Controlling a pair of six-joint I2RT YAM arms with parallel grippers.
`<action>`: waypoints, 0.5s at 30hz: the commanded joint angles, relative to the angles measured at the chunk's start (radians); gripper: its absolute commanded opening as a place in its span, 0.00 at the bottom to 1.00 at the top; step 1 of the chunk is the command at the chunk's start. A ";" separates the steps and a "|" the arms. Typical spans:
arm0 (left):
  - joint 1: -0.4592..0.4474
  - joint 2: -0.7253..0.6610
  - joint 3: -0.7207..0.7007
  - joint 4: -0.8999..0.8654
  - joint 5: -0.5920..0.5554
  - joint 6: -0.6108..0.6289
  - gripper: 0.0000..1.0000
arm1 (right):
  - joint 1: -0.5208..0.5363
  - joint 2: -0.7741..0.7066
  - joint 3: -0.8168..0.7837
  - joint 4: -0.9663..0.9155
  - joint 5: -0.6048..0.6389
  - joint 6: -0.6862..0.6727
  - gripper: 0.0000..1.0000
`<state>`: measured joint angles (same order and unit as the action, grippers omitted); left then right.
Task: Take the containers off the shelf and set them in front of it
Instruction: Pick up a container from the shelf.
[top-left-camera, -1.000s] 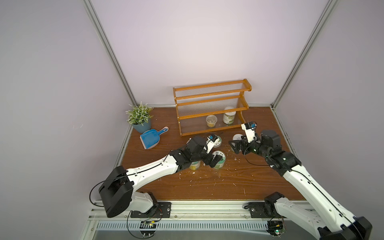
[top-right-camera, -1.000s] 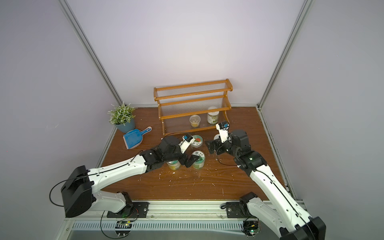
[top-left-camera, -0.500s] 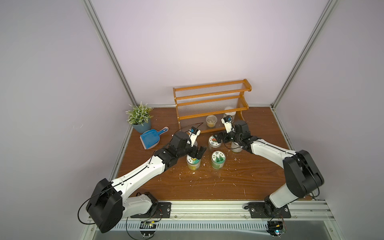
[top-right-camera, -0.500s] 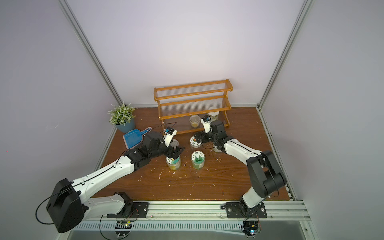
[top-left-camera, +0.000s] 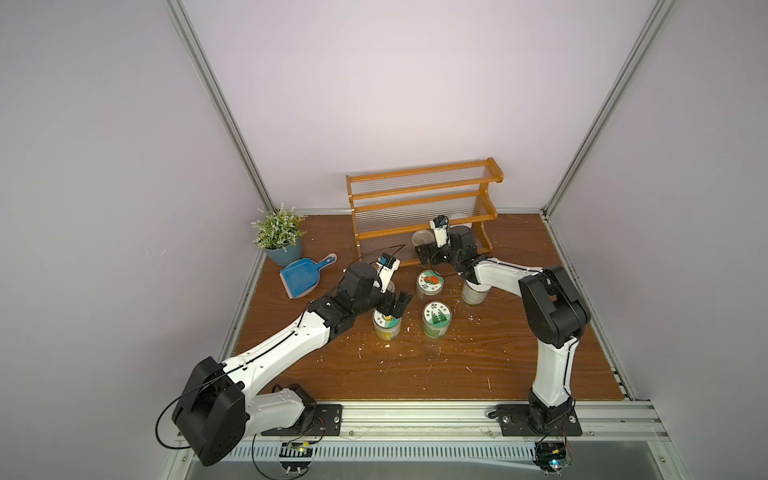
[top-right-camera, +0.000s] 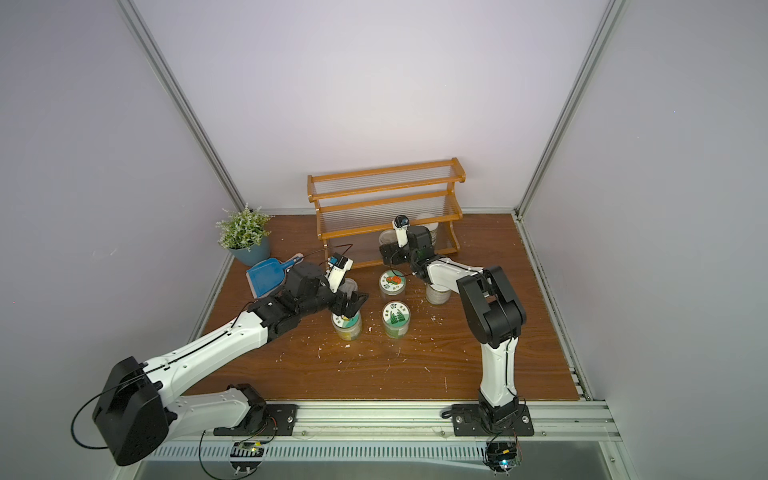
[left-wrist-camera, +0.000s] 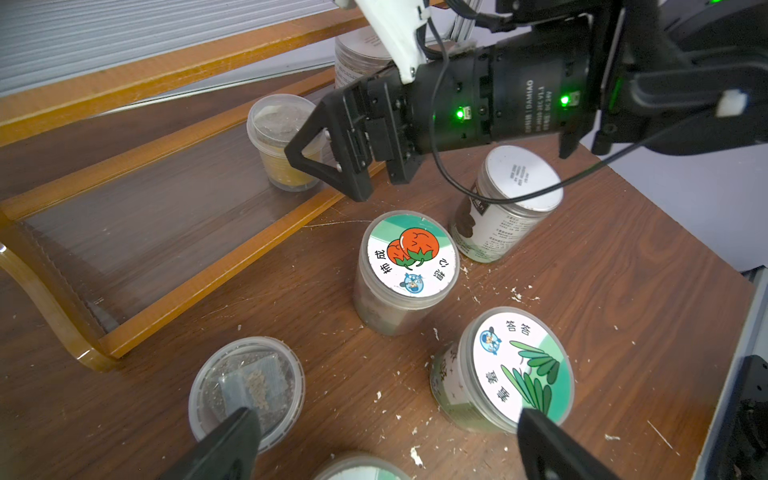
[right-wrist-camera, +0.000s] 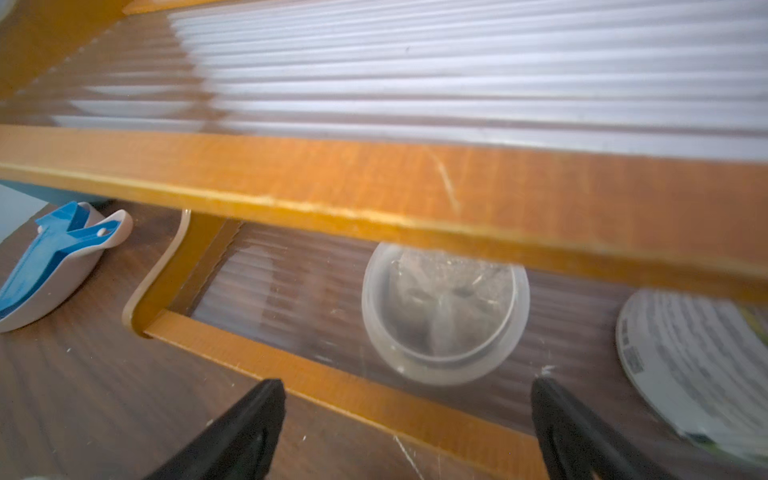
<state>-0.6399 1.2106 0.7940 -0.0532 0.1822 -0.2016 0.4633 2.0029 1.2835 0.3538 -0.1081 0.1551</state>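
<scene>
Right hand (right-wrist-camera: 405, 386) spread, empty — facing clear cup (right-wrist-camera: 444, 316) on shelf (right-wrist-camera: 374, 174), left hand (left-wrist-camera: 386, 415) agape above jar (top-left-camera: 385, 332)

**Covered rims, clipped jars**

The right wrist view is blurred. There a rail of the shelf (right-wrist-camera: 374, 183) hides the far rim of the clear cup (right-wrist-camera: 440, 324) ahead of the right end effector (right-wrist-camera: 405, 384), and the labelled jar (right-wrist-camera: 685, 361) beside that cup runs off the frame. In both top views the left end effector (top-left-camera: 397, 305) covers part of the yellow-filled jar (top-left-camera: 386, 330) below it, and the right forearm (top-left-camera: 498, 270) covers the pale jar's (top-left-camera: 473, 295) lid.
</scene>
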 joint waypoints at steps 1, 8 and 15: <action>0.011 -0.009 -0.006 -0.014 -0.002 0.002 1.00 | 0.001 0.025 0.079 0.005 0.028 -0.035 0.99; 0.011 0.001 -0.012 -0.012 0.001 0.003 1.00 | 0.000 0.097 0.167 -0.016 0.036 -0.056 0.99; 0.013 0.017 -0.011 -0.016 0.002 0.010 1.00 | 0.000 0.155 0.228 -0.047 0.064 -0.066 0.99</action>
<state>-0.6399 1.2160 0.7933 -0.0547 0.1802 -0.2012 0.4629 2.1571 1.4700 0.3225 -0.0711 0.1040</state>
